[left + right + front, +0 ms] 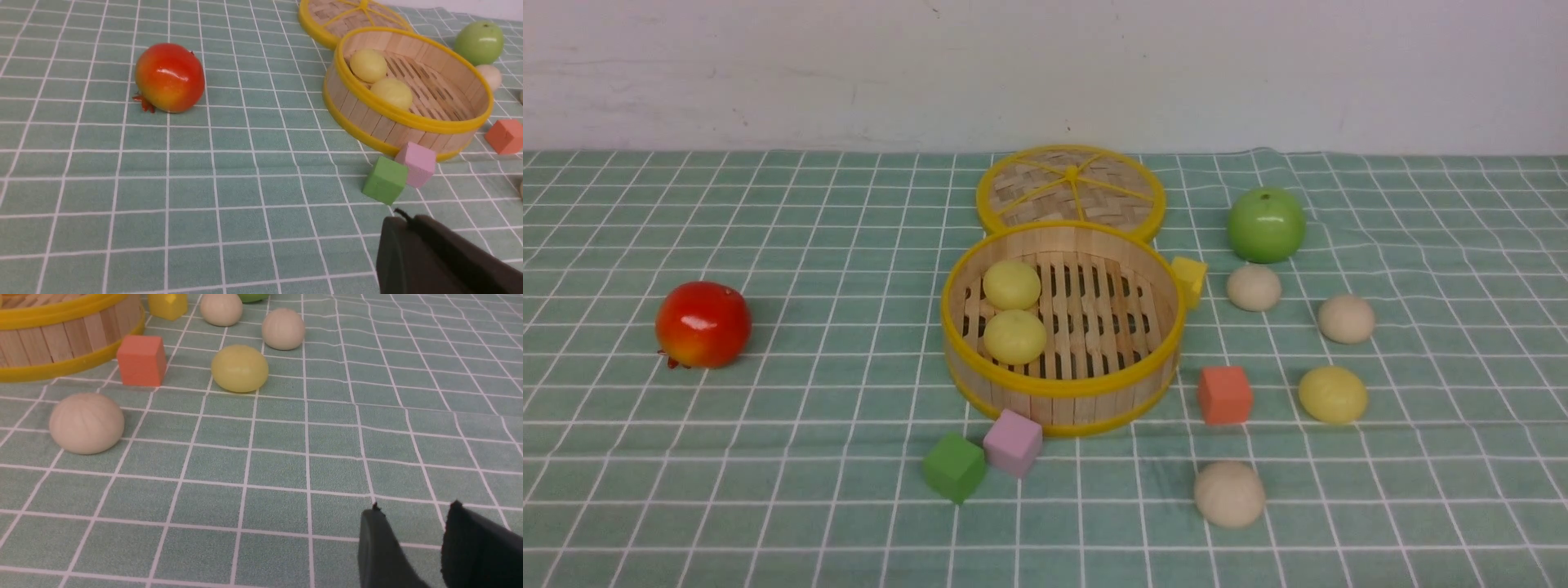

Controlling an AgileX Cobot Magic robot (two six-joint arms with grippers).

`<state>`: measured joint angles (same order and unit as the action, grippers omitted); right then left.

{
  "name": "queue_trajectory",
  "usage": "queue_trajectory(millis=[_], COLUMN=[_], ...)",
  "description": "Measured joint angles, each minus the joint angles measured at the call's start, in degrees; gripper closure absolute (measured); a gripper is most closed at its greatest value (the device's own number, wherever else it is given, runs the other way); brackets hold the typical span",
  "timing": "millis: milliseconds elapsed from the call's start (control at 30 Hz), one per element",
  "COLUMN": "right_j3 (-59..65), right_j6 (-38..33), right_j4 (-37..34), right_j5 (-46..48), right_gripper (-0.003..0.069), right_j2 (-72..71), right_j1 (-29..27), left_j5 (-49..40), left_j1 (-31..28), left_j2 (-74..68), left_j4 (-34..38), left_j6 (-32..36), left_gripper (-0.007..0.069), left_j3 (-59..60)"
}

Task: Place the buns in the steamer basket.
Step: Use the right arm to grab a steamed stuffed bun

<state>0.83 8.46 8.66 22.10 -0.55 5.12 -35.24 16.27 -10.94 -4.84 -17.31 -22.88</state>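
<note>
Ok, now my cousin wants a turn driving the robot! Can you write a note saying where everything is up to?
Left gripper: shut, holding nothing.
Right gripper: open, nothing between its fingers.
Steamer basket: in the middle, lid off behind it.
Done: two yellow buns are inside, on the basket's left side.
Left: four buns on the table, all right of the basket's middle: a yellow bun, a near beige bun and two farther beige buns.
</note>
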Motion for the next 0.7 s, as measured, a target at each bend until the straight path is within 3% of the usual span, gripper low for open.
queue_trajectory(millis=[700], right_j3=[0.0], right_j6=[0.0], right_j4=[0.0], right_j5=[0.0], right_gripper=[0.0419], right_j2=[0.0], right_j1=[0.0], left_j5=[1.41], left_j1=[-0.06], left_j2=[0.05], left_j4=[-0.84], left_j6=[0.0], left_gripper=[0.0607], left_j3=[1.1])
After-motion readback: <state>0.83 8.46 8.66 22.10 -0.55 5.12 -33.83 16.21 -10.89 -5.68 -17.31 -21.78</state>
